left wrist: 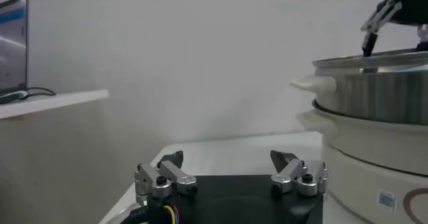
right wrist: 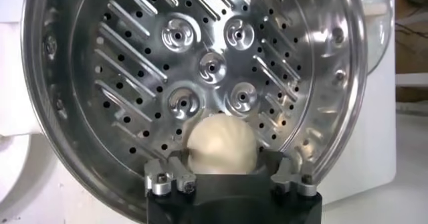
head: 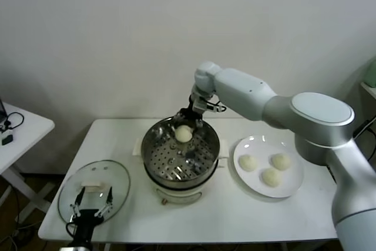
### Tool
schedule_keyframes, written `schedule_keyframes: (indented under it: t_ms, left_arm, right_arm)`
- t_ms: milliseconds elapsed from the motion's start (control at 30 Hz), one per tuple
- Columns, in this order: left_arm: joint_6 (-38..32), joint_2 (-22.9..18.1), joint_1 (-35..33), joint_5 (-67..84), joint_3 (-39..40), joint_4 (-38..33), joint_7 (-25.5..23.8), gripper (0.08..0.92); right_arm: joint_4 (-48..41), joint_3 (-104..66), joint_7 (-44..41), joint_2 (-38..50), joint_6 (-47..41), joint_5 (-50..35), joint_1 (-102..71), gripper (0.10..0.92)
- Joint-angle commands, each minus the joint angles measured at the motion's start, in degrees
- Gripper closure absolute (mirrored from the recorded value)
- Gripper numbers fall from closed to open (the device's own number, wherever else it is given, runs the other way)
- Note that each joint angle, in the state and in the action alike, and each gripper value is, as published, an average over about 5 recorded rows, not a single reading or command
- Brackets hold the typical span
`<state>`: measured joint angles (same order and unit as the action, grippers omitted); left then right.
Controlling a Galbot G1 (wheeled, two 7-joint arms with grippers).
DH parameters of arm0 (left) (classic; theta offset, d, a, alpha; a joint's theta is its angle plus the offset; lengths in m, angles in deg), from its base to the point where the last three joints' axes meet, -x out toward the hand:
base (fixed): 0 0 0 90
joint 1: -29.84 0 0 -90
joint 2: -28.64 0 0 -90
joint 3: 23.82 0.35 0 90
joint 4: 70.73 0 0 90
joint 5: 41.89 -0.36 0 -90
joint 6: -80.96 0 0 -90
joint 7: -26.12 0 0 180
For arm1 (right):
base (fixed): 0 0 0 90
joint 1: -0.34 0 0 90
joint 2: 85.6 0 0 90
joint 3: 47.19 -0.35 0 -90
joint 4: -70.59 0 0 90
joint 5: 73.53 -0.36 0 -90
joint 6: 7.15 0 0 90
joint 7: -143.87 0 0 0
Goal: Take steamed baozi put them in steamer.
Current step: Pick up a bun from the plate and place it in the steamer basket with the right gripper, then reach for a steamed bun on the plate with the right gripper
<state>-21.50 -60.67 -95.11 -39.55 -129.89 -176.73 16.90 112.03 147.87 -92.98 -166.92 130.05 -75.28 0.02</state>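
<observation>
Head view – right gripper (head: 189,123): reaches over the far rim of the steamer (head: 154,160), its fingers spread apart on either side of one baozi (head: 184,134).
Head view – that baozi: sits inside the steamer, toward its far side, on the perforated floor.
Head view – other baozi: three (head: 271,177) lie together on a white plate (head: 294,188) just to the right of the steamer.
Head view – left gripper (head: 91,204): parked low at the near left edge of the tabletop (head: 235,221), fingers spread, over a glass lid (head: 117,174) that lies flat beside the steamer.
Left wrist view – left gripper (left wrist: 231,177): fingers (left wrist: 175,173) released and well apart, holding nothing; the steamer's steel wall (left wrist: 374,98) and white base stand close by.
Right wrist view – right gripper (right wrist: 221,173): fingers (right wrist: 166,178) opened, flanking the baozi (right wrist: 221,144), which rests on the steamer's perforated floor (right wrist: 134,65) near its edge. Whether the fingers touch the baozi cannot be told.
</observation>
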Motion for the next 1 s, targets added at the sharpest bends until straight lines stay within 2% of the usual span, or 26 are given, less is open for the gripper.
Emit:
schedule_keyframes:
  t_ms: [33,167,233,367,567,733,1000]
  left_arm:
    - [-0.03,-0.1,-0.13,-0.1,0.01,-0.28,-0.01,0.177]
    - [-0.15,-0.22,-0.6,-0.17,0.01,-0.62,0.03,0.177]
    - [-0.3,-0.21,-0.91,-0.17,0.0,-0.74,0.05,0.177]
    - [-0.61,-0.14,-1.17,0.01,-0.07,-0.71,0.14,0.177]
    - [-0.66,-0.18,-0.77,0.25,0.0,-0.67,0.21,0.177]
    - [-0.4,-0.36,-0.28,0.23,0.12,-0.82,0.17,0.177]
    - [-0.37,-0.36,-0.26,0.25,-0.07,-0.52,0.16,0.177]
  right_arm:
    - [2.49,5.52,-1.48,3.34,2.8,-12.12,6.64,0.204]
    - [3.81,12.19,-3.25,8.13,-3.19,-22.05,12.58,0.203]
    - [5.83,17.1,-4.17,12.09,-12.98,-27.4,15.62,0.202]
    - [10.25,25.92,-3.07,20.12,-33.15,-30.16,19.35,0.203]
    - [19.63,29.87,2.55,28.97,-53.28,-36.94,18.45,0.203]
    - [26.21,30.21,7.9,31.84,-60.27,-39.84,14.71,0.203]
    - [25.98,28.91,11.48,30.87,-63.66,-39.01,8.63,0.203]
